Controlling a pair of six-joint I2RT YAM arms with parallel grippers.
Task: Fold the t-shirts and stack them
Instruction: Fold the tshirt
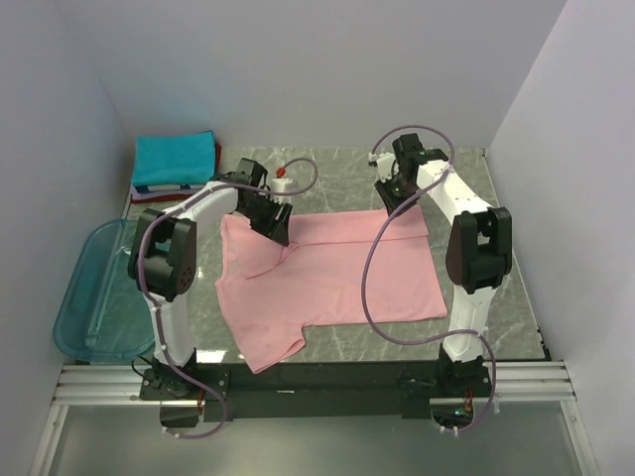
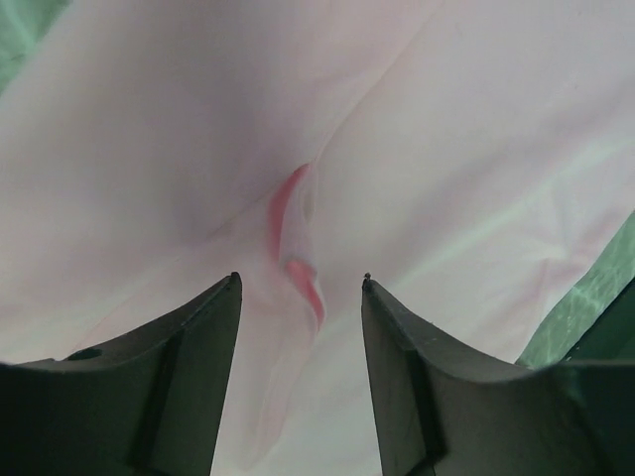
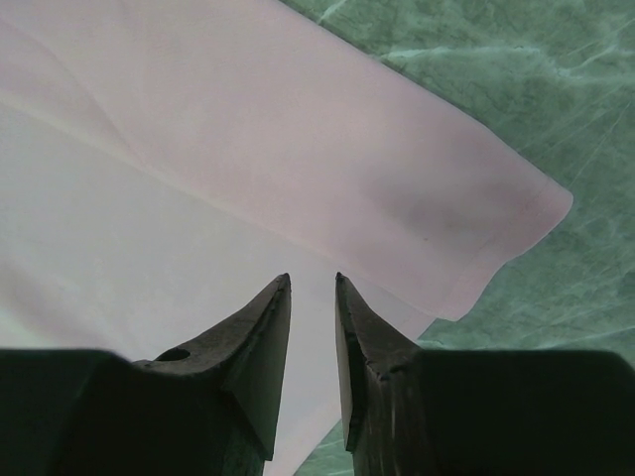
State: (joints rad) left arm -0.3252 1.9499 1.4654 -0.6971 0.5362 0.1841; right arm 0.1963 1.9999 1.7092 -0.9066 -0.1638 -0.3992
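Note:
A light pink t-shirt [image 1: 337, 283] lies spread on the green marble table [image 1: 332, 164], with its far edge folded over toward the near side. My left gripper [image 1: 278, 226] hovers low over the shirt's collar end. In the left wrist view it [image 2: 301, 281] is open, with a darker pink crease [image 2: 296, 233] of the shirt between and beyond its tips. My right gripper [image 1: 389, 203] is at the shirt's far right edge. In the right wrist view it [image 3: 313, 278] stands open by a narrow gap over the pink cloth [image 3: 198, 149], near a folded corner [image 3: 531, 208]. A folded teal t-shirt [image 1: 176, 159] tops a stack at the back left.
A translucent blue bin [image 1: 99, 293] sits on the table's left side. A small white arm part with a red top sits just behind the left gripper. White walls close in the back and both sides. The right arm's cable loops over the shirt.

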